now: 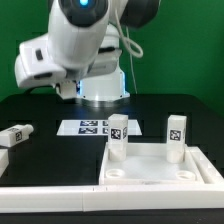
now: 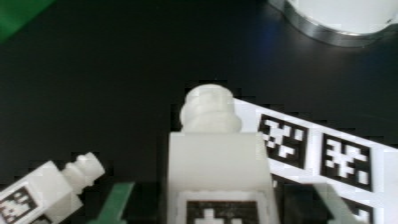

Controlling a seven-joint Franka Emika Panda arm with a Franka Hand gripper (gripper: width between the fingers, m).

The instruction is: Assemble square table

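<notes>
Above bench [image 1: 50, 112], leg post [image 2: 214, 150] inside gripper [image 2: 199, 208], clamping indeterminate; best kept plumb, seated squarely in square table's [image 1: 150, 162] near-edge corner.

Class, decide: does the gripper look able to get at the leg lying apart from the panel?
Probably yes: the lying leg rests in the open on the black tabletop, with nothing over it.

A flat white marker board [image 1: 90, 127] printed with black square tags lies on the black table [image 1: 50, 108], a green backdrop [image 1: 25, 20] behind it; a long white border bar [image 1: 60, 190] runs along the table's near edge
</notes>
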